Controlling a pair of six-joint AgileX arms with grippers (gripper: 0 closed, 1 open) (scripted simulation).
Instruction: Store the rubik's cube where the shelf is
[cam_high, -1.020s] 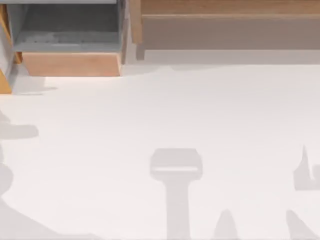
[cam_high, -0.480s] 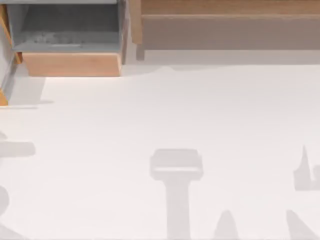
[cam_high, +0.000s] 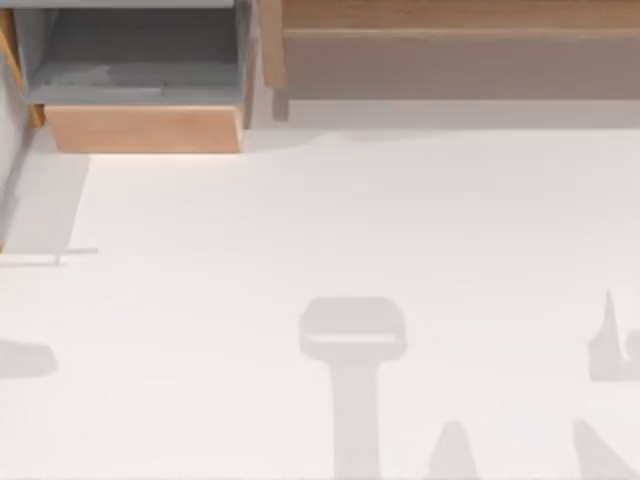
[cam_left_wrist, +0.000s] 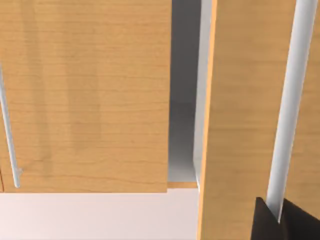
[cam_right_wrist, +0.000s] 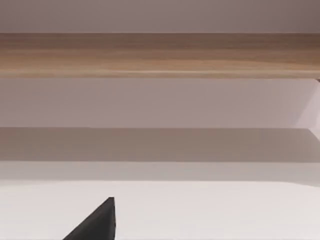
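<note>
Shelf (cam_high: 450, 15) long flat light-wood board, boxy wood compartment (cam_high: 140, 128) w/ grey interior, claw states unclear

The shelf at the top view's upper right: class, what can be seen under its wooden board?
Under the shelf board lies a grey-brown shaded recess, with nothing visible inside. No rubik's cube sits there. The recess's far right runs past the frame, so that part cannot be checked.
</note>
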